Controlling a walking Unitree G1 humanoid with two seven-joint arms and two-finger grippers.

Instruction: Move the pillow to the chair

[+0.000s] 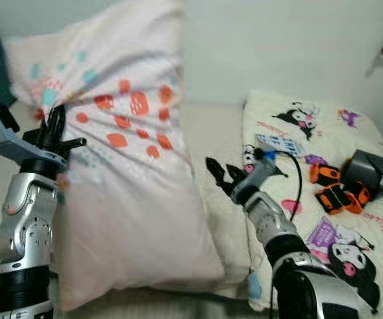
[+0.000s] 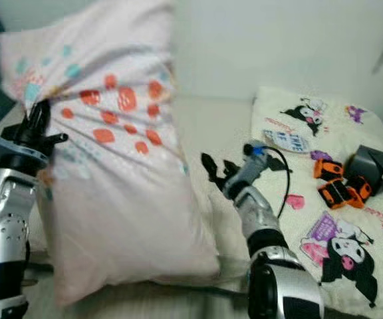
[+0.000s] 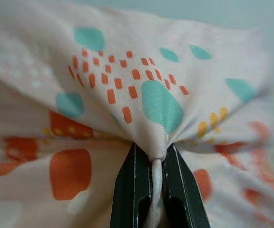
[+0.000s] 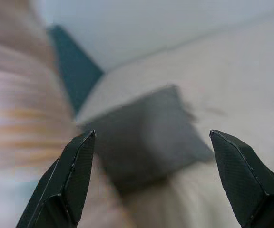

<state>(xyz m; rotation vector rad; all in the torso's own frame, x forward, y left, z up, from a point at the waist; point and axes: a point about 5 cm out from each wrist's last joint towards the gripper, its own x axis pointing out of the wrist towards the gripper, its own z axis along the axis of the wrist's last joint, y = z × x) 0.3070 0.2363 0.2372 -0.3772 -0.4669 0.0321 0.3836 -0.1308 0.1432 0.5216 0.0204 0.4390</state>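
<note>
A big pale pink pillow point(image 1: 128, 173) with orange and teal spots stands lifted on end above the bed. My left gripper point(image 1: 53, 123) is shut on a bunched fold of its left edge; the left wrist view has the cloth pinched between my two black fingers point(image 3: 133, 190). My right gripper point(image 1: 219, 174) is open just to the right of the pillow's lower edge, apart from it. In the right wrist view its fingertips point(image 4: 82, 156) stand wide apart, with the blurred pink pillow to one side.
A white blanket point(image 1: 338, 159) printed with cartoon figures covers the bed on the right. On it lie orange and black gadgets point(image 1: 334, 189), a dark grey box point(image 1: 371, 171) and a cable. A pale wall runs behind. A grey cushion point(image 4: 146, 137) lies beyond my right gripper.
</note>
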